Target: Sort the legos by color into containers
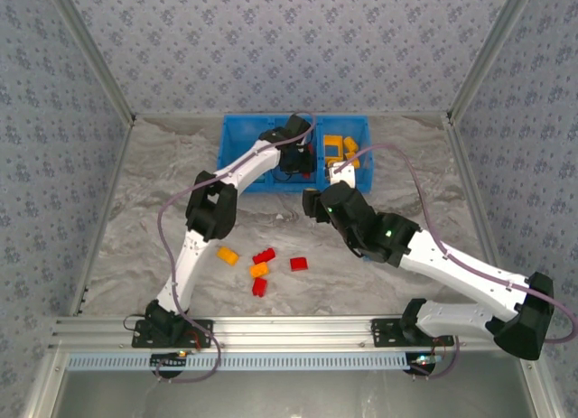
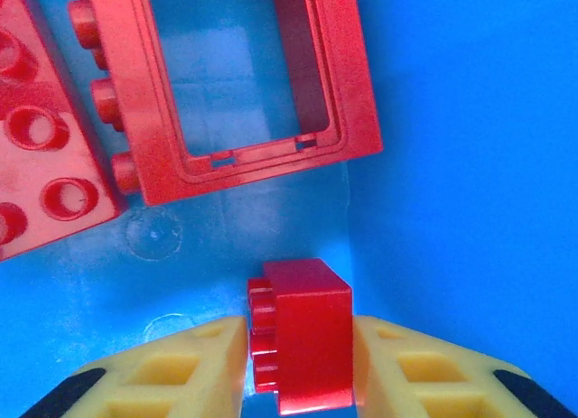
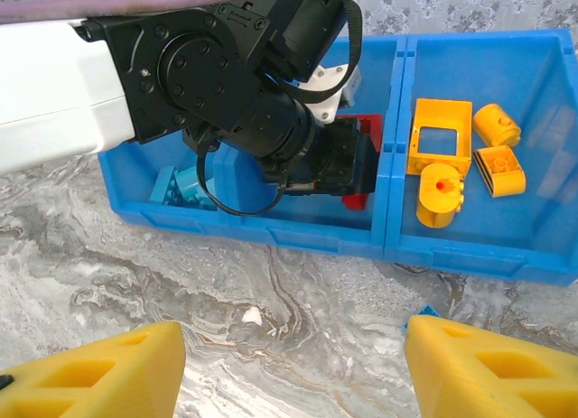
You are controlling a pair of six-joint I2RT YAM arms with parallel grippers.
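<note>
Low inside the middle compartment of the blue bin (image 2: 452, 165), the left gripper (image 2: 299, 346) has a small red brick (image 2: 307, 319) standing between its two fingers. Each finger is just beside or touching a side of it, and I cannot tell whether it is clamped or let go. Just ahead of that gripper lie a red open frame (image 2: 348, 75) and, to its left, a red studded brick (image 2: 36, 156). The right gripper (image 3: 293, 373) hangs released and empty over the counter (image 3: 271, 301), with the bin ahead of it and yellow pieces (image 3: 452, 156) ahead to its right. Several loose bricks (image 1: 259, 270) lie on the counter behind both grippers.
</note>
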